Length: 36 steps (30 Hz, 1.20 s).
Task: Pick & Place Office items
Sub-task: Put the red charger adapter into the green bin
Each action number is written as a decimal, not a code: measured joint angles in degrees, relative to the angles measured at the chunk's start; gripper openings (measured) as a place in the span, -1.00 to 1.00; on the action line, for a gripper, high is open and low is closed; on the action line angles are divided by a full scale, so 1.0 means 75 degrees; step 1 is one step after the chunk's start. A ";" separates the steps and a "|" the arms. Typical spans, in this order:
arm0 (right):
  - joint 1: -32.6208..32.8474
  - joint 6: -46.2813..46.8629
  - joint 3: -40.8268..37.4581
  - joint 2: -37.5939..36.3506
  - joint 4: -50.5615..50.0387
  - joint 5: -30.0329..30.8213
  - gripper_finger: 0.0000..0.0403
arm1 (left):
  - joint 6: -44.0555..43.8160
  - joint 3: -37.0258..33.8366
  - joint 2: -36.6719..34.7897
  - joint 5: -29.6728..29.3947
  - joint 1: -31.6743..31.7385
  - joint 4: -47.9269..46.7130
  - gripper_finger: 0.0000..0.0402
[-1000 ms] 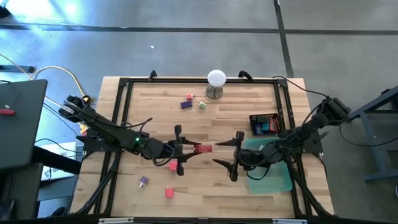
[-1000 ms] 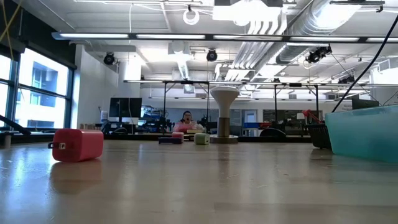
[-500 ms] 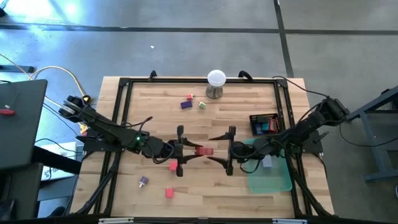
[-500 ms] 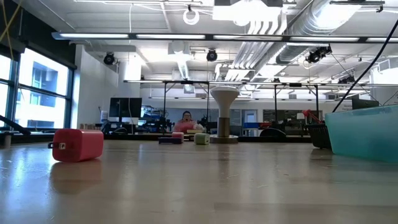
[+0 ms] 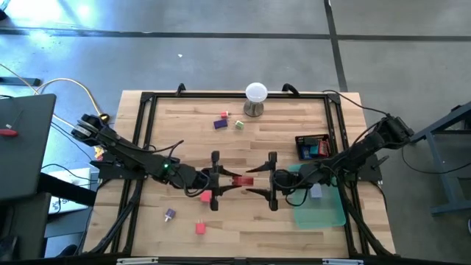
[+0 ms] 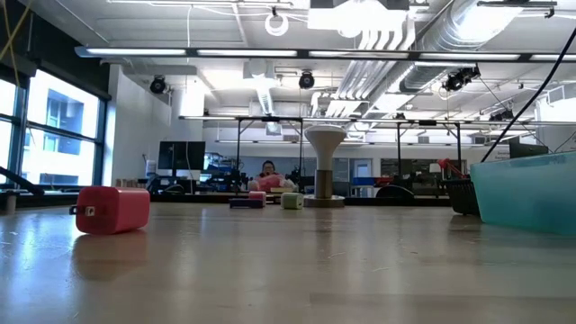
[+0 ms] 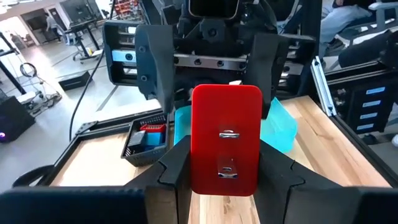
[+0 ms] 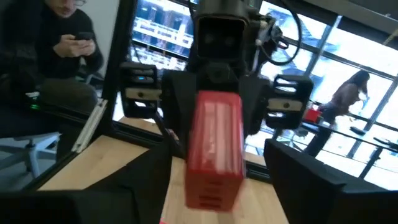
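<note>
A red block (image 5: 241, 179) hangs above the table's middle with my left gripper (image 5: 228, 180) shut on it. My right gripper (image 5: 255, 180) faces it from the table's right, open. Its fingers (image 8: 298, 168) stand on either side of the block's free end (image 8: 214, 149), with gaps showing on both sides. Loose office items lie on the wood: a red block (image 5: 204, 196) just below my left gripper, another red one (image 5: 199, 228), a purple one (image 5: 170, 214), and purple (image 5: 219, 124) and pale green (image 5: 240, 125) pieces at the far side. My left gripper pinches the red block's two long sides (image 7: 198, 175) between its two fingers, at the end nearest that gripper. The fingers come level from the table's left and lie along the block. The block is lifted clear of the table and points toward my right gripper.
A translucent green tray (image 5: 324, 210) lies under my right arm at the table's right. A black bin (image 5: 312, 146) with red and teal pieces stands beyond it. A white ball on a metal stand (image 5: 255, 98) is at the far edge. A black frame rail (image 5: 147, 118) borders the table.
My right gripper has moved toward the table's left, up to the red block, and has turned a little; its fingers now flank the block's free end. My left gripper has kept the block in place.
</note>
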 joint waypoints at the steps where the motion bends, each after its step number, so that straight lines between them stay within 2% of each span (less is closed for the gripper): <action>1: -0.0003 0.0000 0.0002 0.0000 -0.0021 -0.0089 0.18 | 0.0016 0.0000 0.0015 0.0000 0.0019 -0.0007 -0.45; 6: -0.0073 0.0040 0.0002 -0.0009 -0.0160 -0.0468 -0.13 | 0.0056 0.0000 0.0018 0.0084 0.0125 -0.0034 -0.45; 10: -0.0070 0.0149 0.0001 -0.0009 -0.0169 -0.0309 -0.44 | 0.0026 0.0000 0.0018 0.0312 0.0188 -0.0037 -0.45; 17: -0.0070 0.0493 0.0002 -0.0023 -0.0447 -0.0288 -0.46 | -0.0138 0.0000 0.0076 0.0341 0.0204 -0.0045 -0.43; 22: -0.0055 0.0589 -0.0001 -0.0008 -0.0812 -0.0146 -0.46 | 0.0020 0.0000 0.0086 0.0532 0.0211 0.0035 -0.15; 26: -0.0023 0.0606 -0.0001 0.0000 -0.1002 0.0015 -0.46 | -0.0234 0.0000 0.0082 0.0511 0.0274 0.0018 -0.05; 28: 0.0008 0.0655 -0.0001 0.0000 -0.1094 0.0403 -0.46 | -0.0185 0.0000 0.0082 0.0439 0.0285 0.0019 -0.04; 30: 0.0101 0.0688 -0.0001 -0.0011 -0.1330 0.1184 -0.46 | 0.0080 0.0000 0.0082 0.0398 0.0287 -0.0015 -0.03; 36: 0.0726 0.0872 -0.0001 -0.0629 -0.2753 0.4408 -0.46 | 0.0280 0.0003 0.0079 0.0451 0.0270 -0.0296 0.03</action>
